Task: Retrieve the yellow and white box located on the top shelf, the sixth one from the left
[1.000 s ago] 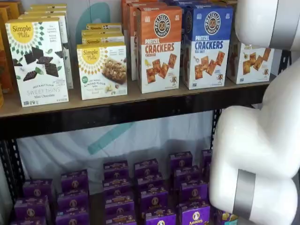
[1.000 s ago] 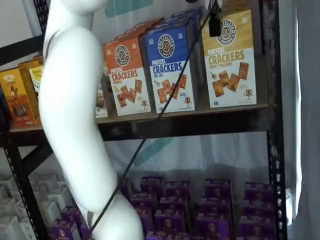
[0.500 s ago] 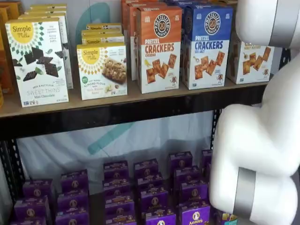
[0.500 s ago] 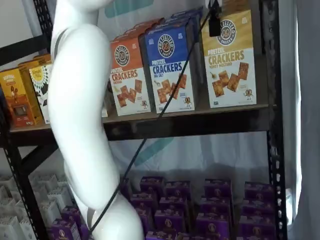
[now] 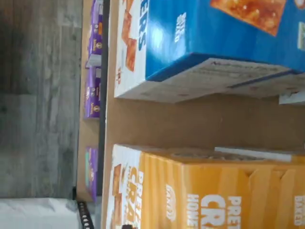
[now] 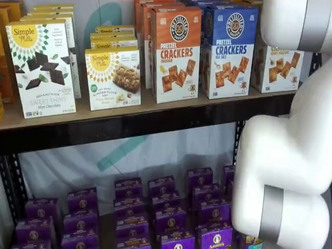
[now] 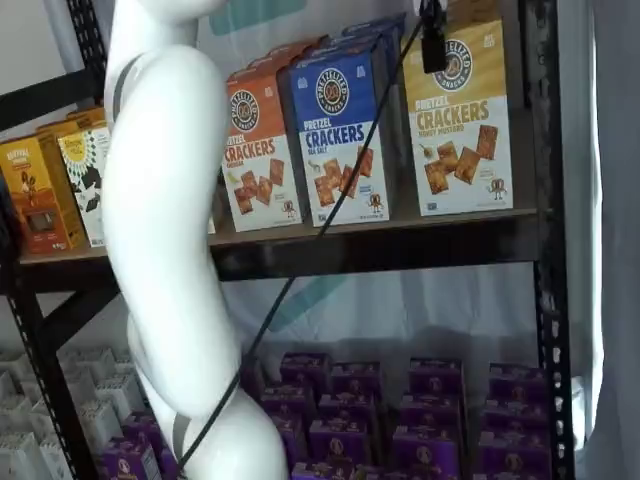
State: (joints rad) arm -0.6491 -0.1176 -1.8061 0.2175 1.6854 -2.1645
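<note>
Wrist view: yellow and white box (image 5: 200,191) stands untouched on the top shelf (image 5: 190,121), beside the blue box (image 5: 209,43); grasp not yet made. Shelf views: box (image 7: 458,120) at the shelf's right end, gripper (image 7: 432,40) hangs at its upper front, finger state cannot be told; purple boxes (image 6: 166,207) fill the lower shelf.

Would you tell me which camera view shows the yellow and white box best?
A shelf view shows the yellow and white box best: nearly its whole front, with only the black finger over its top. The other shelf view shows only its lower part behind the arm; the wrist view shows a close, sideways part.
</note>
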